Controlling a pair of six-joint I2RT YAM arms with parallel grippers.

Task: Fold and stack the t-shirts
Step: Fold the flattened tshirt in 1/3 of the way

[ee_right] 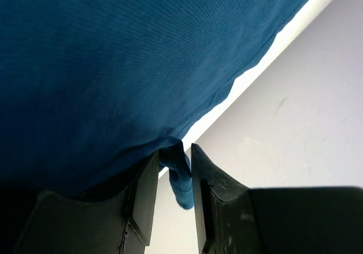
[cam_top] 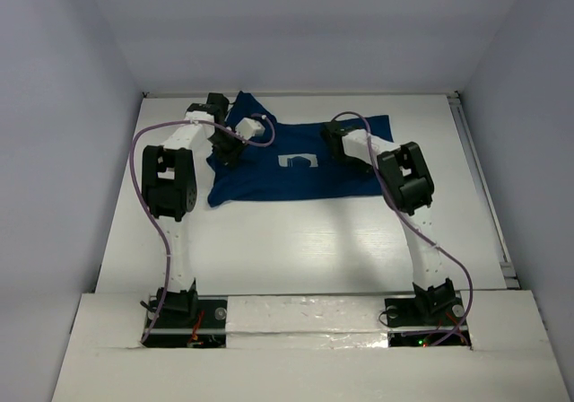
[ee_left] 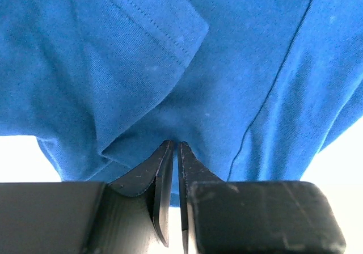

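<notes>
A dark navy-blue t-shirt (cam_top: 287, 173) with a white print (cam_top: 298, 161) lies spread across the far middle of the table. My left gripper (cam_top: 230, 148) is at its left side and is shut on a pinch of the fabric; the left wrist view shows the cloth (ee_left: 187, 72) at the closed fingertips (ee_left: 175, 146). My right gripper (cam_top: 336, 142) is at the shirt's upper right part. In the right wrist view its jaws stand close together with a fold of the shirt (ee_right: 177, 169) between them (ee_right: 173, 152).
The white table (cam_top: 296, 240) is walled by pale panels at the left, back and right. Purple cables loop off both arms. Both arm bases (cam_top: 179, 308) stand at the near edge.
</notes>
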